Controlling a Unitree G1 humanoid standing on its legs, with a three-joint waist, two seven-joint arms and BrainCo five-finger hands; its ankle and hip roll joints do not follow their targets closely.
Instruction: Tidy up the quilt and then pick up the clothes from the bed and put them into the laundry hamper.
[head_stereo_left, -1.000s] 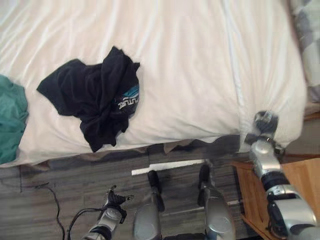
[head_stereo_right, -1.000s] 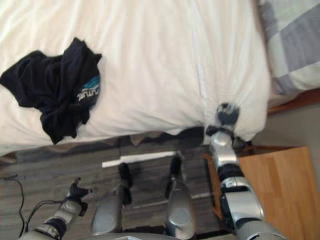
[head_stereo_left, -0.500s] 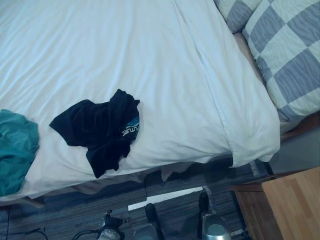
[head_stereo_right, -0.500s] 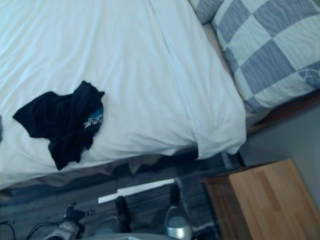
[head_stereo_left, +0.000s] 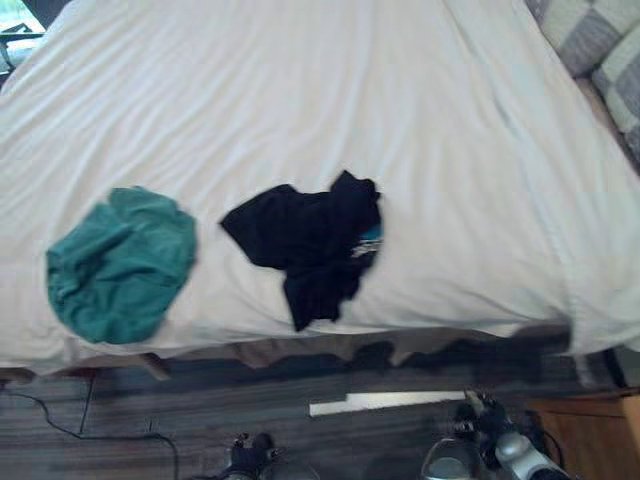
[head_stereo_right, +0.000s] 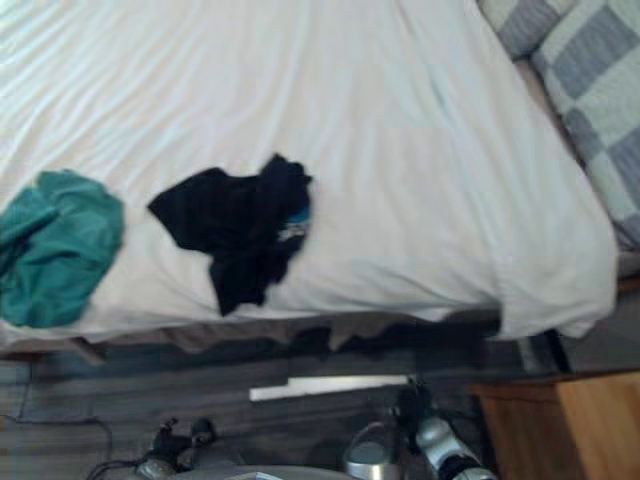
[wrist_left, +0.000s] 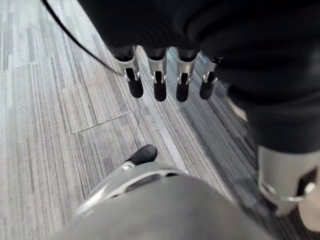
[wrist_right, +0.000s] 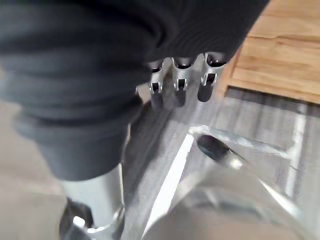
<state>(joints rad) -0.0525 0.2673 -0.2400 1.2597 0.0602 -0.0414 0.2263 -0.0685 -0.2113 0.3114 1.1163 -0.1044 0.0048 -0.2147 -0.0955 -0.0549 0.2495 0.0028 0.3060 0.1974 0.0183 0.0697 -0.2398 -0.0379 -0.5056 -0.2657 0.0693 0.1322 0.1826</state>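
A big white quilt (head_stereo_left: 300, 100) covers the bed and lies mostly flat, with soft long wrinkles running across it. Its near edge hangs down over the side of the bed, and at the right corner it droops in a loose fold. Two pieces of clothing lie on the quilt close to that near edge. One is a black garment (head_stereo_left: 312, 243), all bunched up and crumpled, with a little bit of blue and some white print showing on its right side; a dark flap of it points down toward the edge of the bed. To the left of it, a small way apart, sits a green garment (head_stereo_left: 120, 265), scrunched into a round lump with folds in it. Checked grey and white pillows (head_stereo_right: 590, 70) lie at the right end of the bed. A wooden bedside table (head_stereo_right: 560, 425) stands on the grey striped floor (head_stereo_left: 200, 410) at the lower right, and a white strip (head_stereo_left: 385, 402) lies on the floor under the bed's edge. The left hand (wrist_left: 157, 75) hangs low above the floor, fingers straight and loose, holding nothing. The right hand (wrist_right: 182, 77) also hangs low near the wooden table, fingers relaxed and empty.
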